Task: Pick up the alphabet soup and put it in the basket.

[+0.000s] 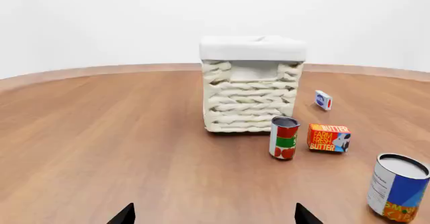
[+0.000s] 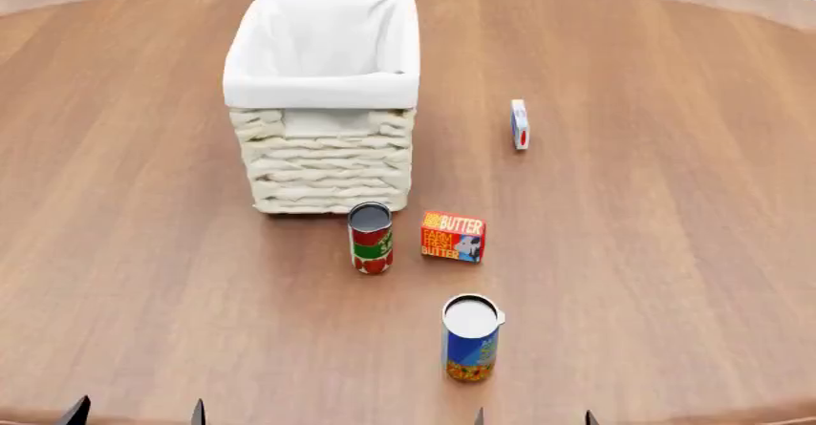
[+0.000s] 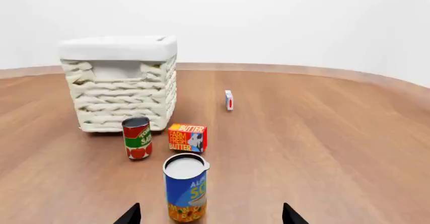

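Both jaws open, empty; alphabet soup upright just ahead of right jaws.

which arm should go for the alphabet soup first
Right, probably. In the head view the alphabet soup stands just ahead of the right end effector, whose open fingertips frame it in the right wrist view. The left end effector, also open, sits farther off to the side.
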{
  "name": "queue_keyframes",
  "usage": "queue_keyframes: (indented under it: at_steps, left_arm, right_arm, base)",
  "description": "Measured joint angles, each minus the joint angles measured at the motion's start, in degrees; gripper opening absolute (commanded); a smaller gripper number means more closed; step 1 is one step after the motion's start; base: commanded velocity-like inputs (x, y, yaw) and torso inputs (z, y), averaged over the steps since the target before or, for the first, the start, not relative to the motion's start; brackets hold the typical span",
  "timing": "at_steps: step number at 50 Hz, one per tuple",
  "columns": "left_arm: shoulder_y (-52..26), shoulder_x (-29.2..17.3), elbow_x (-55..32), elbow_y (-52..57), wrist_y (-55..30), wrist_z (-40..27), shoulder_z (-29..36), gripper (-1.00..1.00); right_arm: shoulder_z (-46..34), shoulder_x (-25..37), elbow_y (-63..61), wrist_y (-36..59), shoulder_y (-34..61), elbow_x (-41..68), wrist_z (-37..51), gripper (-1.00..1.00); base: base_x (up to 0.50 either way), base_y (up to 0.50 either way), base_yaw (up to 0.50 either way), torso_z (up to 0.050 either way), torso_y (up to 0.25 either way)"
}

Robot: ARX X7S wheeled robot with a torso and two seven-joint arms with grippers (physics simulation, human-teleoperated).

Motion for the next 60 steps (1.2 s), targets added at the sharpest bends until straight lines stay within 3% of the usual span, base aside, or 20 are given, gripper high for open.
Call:
queue_keyframes:
  at_steps: [7, 36, 43, 60]
  left_arm:
    - [1.07, -0.66, -0.16, 4.14, -0.29, -0.4, 0.75, 1.0]
    - [16.85, -4.94, -4.81, 47.45, -7.04, -7.07, 0.85, 1.0]
    - [18.67, -5.73, -4.8, 51.45, -6.8, -7.97, 1.35, 1.0]
    - [19.53, -7.34, -4.57, 53.72, -6.87, -9.72, 2.66, 1.0]
  right_arm:
    - [-0.82, 0.64, -3.98, 1.29, -0.3, -0.28, 0.48, 1.0]
    - [-5.75, 5.01, -48.87, 19.99, -4.92, -1.78, 3.74, 1.0]
    - [-6.01, 5.61, -53.36, 21.53, -5.35, -0.83, 4.12, 1.0]
    - [-6.38, 6.85, -56.23, 22.22, -5.75, 1.4, 5.31, 1.0]
  base:
    - [0.0, 0.0, 0.0, 0.0, 0.0]
    - [0.0, 0.0, 0.0, 0.0, 0.0]
    - [0.07, 0.0, 0.0, 0.0, 0.0]
    - [0.49, 0.0, 0.0, 0.0, 0.0]
